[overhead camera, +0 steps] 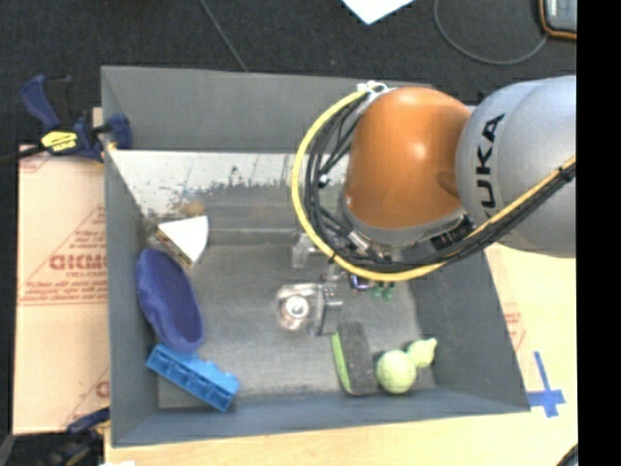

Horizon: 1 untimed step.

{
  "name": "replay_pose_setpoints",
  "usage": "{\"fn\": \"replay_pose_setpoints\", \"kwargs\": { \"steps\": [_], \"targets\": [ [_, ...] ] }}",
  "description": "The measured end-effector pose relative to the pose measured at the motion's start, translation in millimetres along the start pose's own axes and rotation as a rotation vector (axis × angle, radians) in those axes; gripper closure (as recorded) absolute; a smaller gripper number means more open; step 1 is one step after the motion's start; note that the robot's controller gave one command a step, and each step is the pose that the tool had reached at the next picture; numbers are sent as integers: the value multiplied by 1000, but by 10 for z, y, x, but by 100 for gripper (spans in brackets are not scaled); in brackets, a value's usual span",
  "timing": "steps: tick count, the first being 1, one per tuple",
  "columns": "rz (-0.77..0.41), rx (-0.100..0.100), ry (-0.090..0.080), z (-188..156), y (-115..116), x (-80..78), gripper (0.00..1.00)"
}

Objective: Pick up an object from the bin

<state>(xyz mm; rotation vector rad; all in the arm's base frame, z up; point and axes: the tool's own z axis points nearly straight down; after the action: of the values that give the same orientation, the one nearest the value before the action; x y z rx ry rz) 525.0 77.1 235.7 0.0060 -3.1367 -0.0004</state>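
Note:
My gripper (325, 292) pokes out from under the arm's orange cover near the middle of the bin, low over the floor. A shiny round silver thing (294, 308) lies right beside it on the left, touching or nearly touching it. A dark grey pad with a green edge (351, 358) lies just below the gripper. Next to the pad, at the front right, sits a pale green pear-shaped toy (402, 366). Small green and purple bits (375, 286) peek out under the arm to the gripper's right.
Along the bin's left side lie a white wedge (185, 235), a blue-violet oval thing (167, 300) and a blue ribbed block (192, 376) at the front left corner. The arm and its cables cover the bin's back right.

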Motion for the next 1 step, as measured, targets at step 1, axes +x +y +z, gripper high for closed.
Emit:
{"fn": "replay_pose_setpoints", "kwargs": {
  "steps": [1],
  "targets": [
    [4,-1,-8,-40,-4,-16,0]
  ]
}}
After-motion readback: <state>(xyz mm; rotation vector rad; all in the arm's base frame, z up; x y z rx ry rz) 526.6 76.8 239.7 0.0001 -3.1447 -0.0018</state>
